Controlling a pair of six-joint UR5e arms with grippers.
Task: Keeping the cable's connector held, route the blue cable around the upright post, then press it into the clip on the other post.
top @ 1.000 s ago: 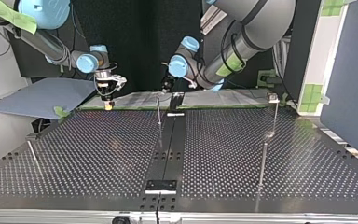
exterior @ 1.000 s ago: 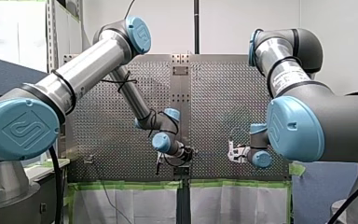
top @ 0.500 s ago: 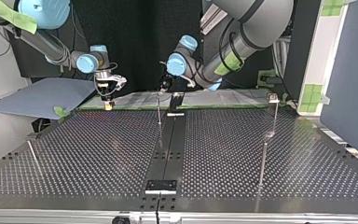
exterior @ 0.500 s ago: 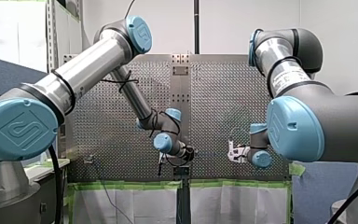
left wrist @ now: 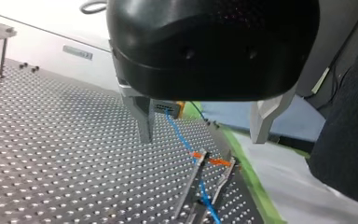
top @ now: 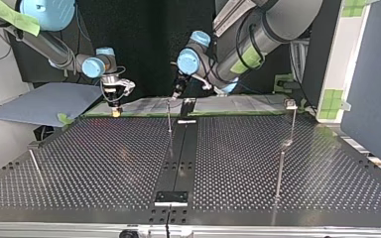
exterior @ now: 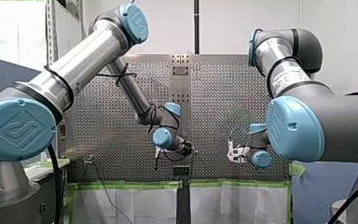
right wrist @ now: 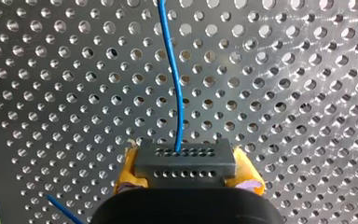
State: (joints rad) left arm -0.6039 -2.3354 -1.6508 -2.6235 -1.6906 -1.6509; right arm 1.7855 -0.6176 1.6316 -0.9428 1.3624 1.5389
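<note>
My right gripper (right wrist: 186, 173) clamps its yellow pads (right wrist: 251, 179) on the dark grey rectangular connector (right wrist: 185, 161), low over the perforated metal table (top: 104, 163) at the top view's far edge, so the connector hold is in place. The thin blue cable (left wrist: 179, 135) runs from it along the table to the slender metal upright post (top: 169, 116) at the middle. My left gripper (left wrist: 200, 137) hangs above that run with its metal fingers (left wrist: 144, 121) spread wide and nothing between them. I judge the routing step is in hand, with the clip not yet reached. The next move calls for a grip on the cable near the post, then a carry toward the block-topped post (top: 291, 105) at the top view's right. Whether the cable already bends round the upright post is unclear — slim metal pieces and an orange mark (left wrist: 214, 161) crowd it there — and its far end is cut off.
</note>
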